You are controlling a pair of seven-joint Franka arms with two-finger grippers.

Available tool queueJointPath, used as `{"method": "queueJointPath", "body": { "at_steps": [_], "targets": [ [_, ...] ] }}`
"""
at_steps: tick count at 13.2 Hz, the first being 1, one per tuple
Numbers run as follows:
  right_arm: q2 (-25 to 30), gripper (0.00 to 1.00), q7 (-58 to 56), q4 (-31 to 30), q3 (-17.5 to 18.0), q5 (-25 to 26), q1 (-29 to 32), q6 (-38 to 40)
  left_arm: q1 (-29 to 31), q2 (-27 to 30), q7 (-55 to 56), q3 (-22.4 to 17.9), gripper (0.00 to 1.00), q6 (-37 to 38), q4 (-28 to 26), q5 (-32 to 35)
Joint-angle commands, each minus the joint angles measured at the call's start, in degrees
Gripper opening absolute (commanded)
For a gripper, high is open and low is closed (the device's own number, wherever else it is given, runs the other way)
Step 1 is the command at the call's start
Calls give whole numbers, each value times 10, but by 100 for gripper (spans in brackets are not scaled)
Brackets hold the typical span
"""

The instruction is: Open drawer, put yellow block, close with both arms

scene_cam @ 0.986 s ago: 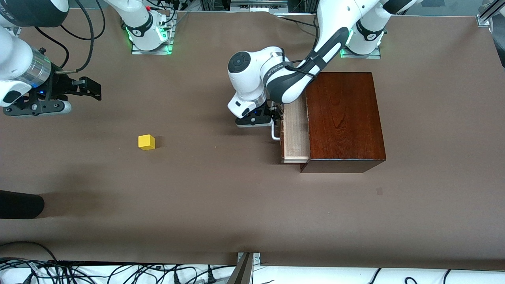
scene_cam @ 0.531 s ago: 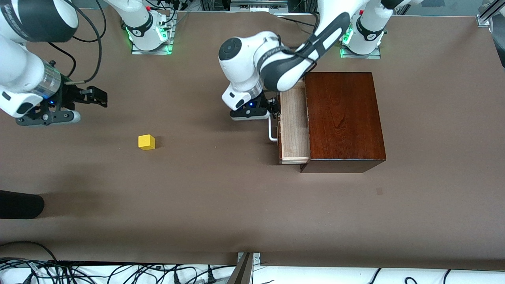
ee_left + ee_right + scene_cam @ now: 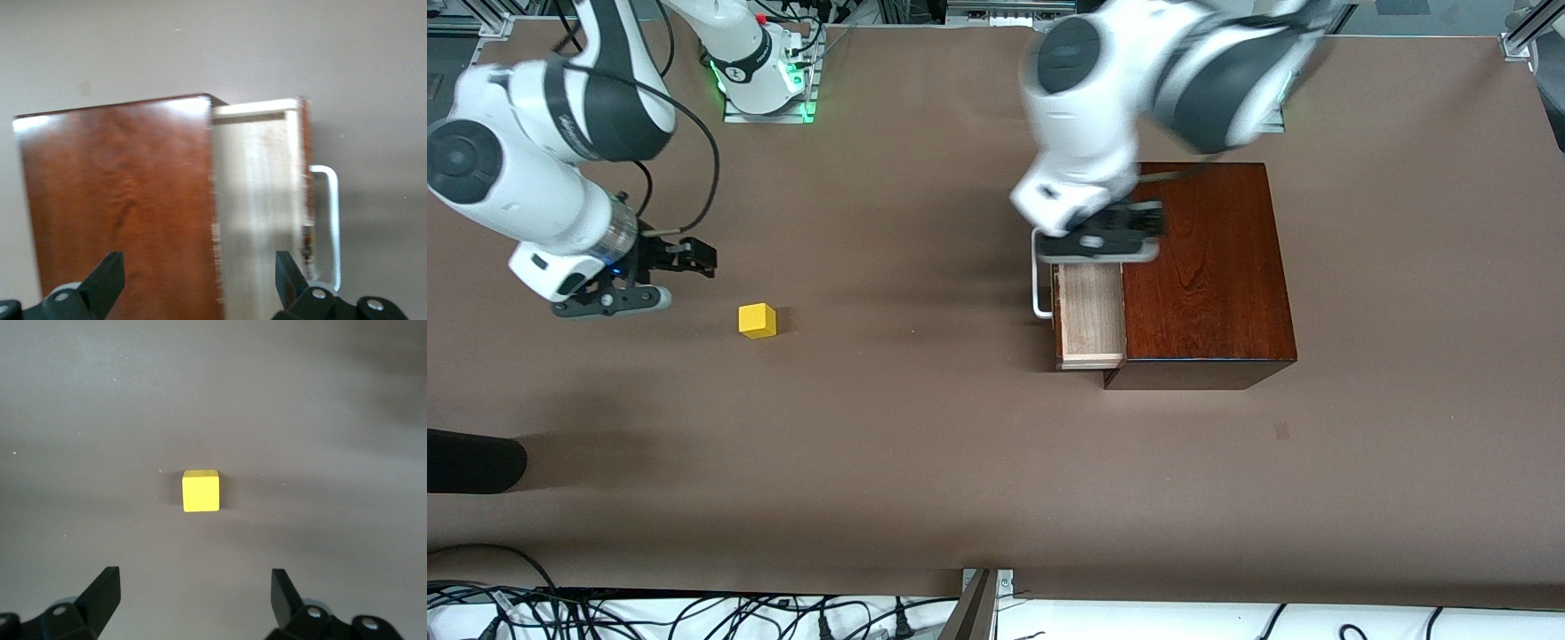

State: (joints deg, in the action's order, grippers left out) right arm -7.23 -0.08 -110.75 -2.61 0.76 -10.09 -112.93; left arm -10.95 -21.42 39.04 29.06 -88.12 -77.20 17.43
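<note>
The dark mahogany box (image 3: 1202,271) serves as the landmark here, sitting toward the left arm's end of the brown table (image 3: 925,462).

Nearest the front camera lies the open stretch of table, with a dark rounded object (image 3: 471,460) at the right arm's end of it, much nearer to the camera than the box.

Next comes the drawer (image 3: 1089,316), pulled partway out of the box toward the right arm's end. Its pale-wood tray shows bare wood inside; no object is visible in the part that can be seen, though the end farthest from the camera is covered by the left gripper. The white loop handle (image 3: 1039,284) stands out from the drawer's dark front. In the left wrist view the drawer (image 3: 257,200) and handle (image 3: 327,227) appear beside the box's glossy top (image 3: 117,200).

The yellow block (image 3: 757,321) rests on the table well apart from the box, toward the right arm's end and level with the drawer's front. It sits outside the drawer, untouched.

The right gripper (image 3: 660,276) hangs over the table just beside the block, its fingers spread wide and holding nothing; the right wrist view shows the block (image 3: 201,491) ahead of the two parted fingertips.

The left gripper (image 3: 1107,244) hovers over the drawer where it meets the box, fingers parted and empty.
</note>
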Motion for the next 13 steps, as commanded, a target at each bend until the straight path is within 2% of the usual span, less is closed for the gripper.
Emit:
{"method": "queueJointPath", "body": {
  "at_steps": [1, 3, 5, 6, 7, 8, 9, 10, 12, 13],
  "targets": [
    [-3, 100, 0, -54, 0, -9, -1, -65, 99, 54, -81, 5, 100, 36, -11, -82],
    [-19, 100, 0, -77, 0, -9, -1, -111, 166, 69, -176, 3, 100, 70, -12, -120],
    [-40, 100, 0, -90, 0, -9, -1, -149, 192, 85, -241, -12, 100, 79, -12, -135],
    [-50, 100, 0, -97, 0, -9, -1, -170, 165, 116, -288, -62, 100, 77, -26, -134],
    [-66, 100, 0, -99, 0, -9, -1, -188, 126, 138, -336, -144, 100, 75, -56, -144],
    [-82, 100, 0, -99, 0, -9, 0, -206, 98, 166, -382, -209, 100, 57, -85, -171],
    [-97, 100, 0, -102, -1, -9, 0, -226, 86, 195, -418, -246, 100, 24, -130, -182],
    [-107, 100, 0, -105, -1, -9, 0, -243, 78, 226, -437, -274, 100, -21, -177, -180],
    [-125, 100, 0, -119, -1, -9, 1, -283, 77, 272, -439, -292, 100, -137, -265, -182],
    [-132, 100, 0, -125, -1, -9, 1, -295, 77, 270, -432, -292, 100, -146, -273, -181]
  ]
}}
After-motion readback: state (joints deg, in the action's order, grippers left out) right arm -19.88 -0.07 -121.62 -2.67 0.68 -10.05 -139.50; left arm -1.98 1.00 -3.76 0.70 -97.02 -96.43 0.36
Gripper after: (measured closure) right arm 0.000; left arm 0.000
